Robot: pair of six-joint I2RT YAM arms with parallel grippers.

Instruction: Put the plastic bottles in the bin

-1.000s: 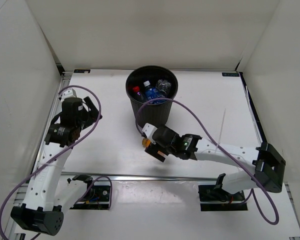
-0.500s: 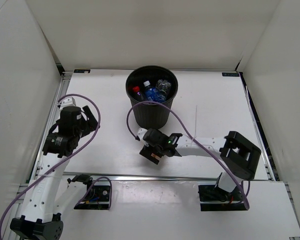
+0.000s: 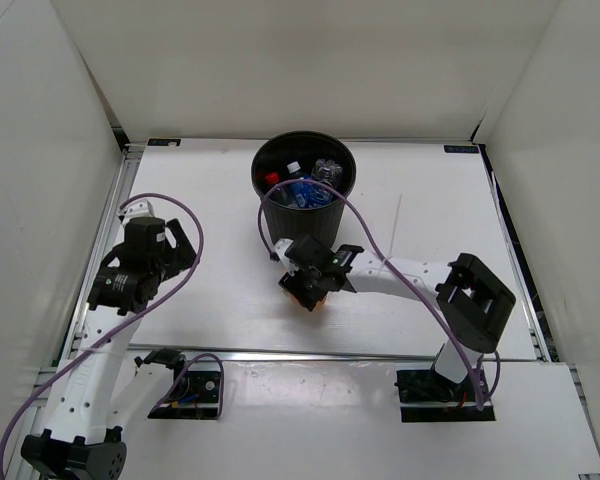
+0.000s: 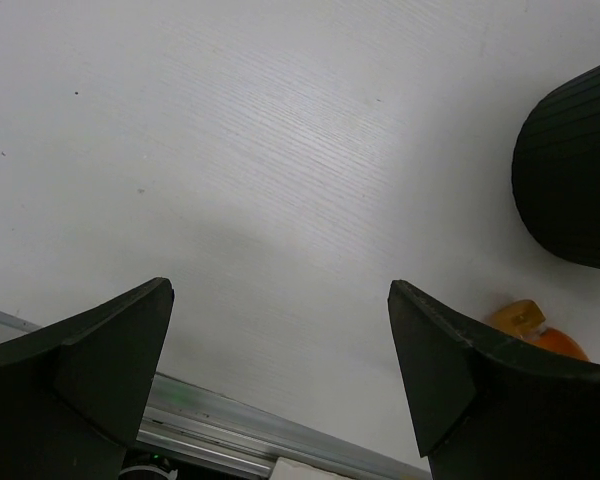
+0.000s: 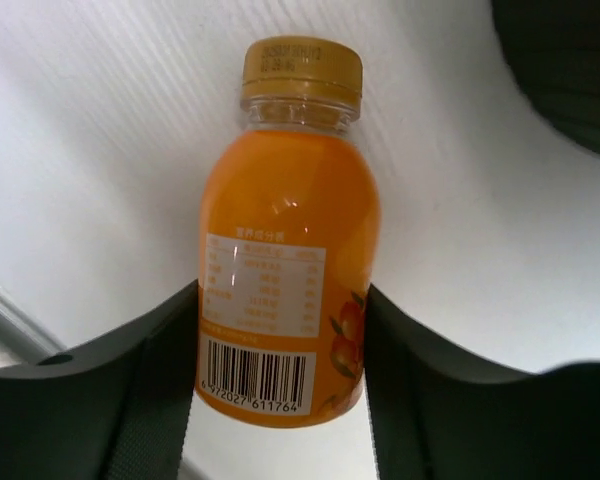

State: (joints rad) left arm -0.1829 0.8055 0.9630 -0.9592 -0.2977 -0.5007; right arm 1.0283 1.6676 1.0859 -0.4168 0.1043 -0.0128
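The short orange bottle (image 5: 285,250), with a gold cap and a barcode label, sits between my right gripper's (image 5: 282,300) fingers, which press on both its sides. From above, this gripper (image 3: 312,285) is low over the table just in front of the black bin (image 3: 302,228), with a bit of the orange bottle (image 3: 309,300) showing under it. Several clear bottles (image 3: 305,185) with blue and red parts lie inside the bin. My left gripper (image 3: 175,240) is open to the left of the bin, holding nothing. In the left wrist view the left gripper (image 4: 280,300) faces bare table, with the orange bottle (image 4: 540,335) and the bin (image 4: 575,170) at the right.
White walls enclose the table on three sides. A metal rail (image 3: 280,352) runs along the near edge. Purple cables (image 3: 380,235) loop from both arms, and the right arm's cable arcs over the bin's front.
My right gripper has swung toward the bin's front and shut on the orange bottle. The right arm's elbow has folded in. The left arm has barely shifted.
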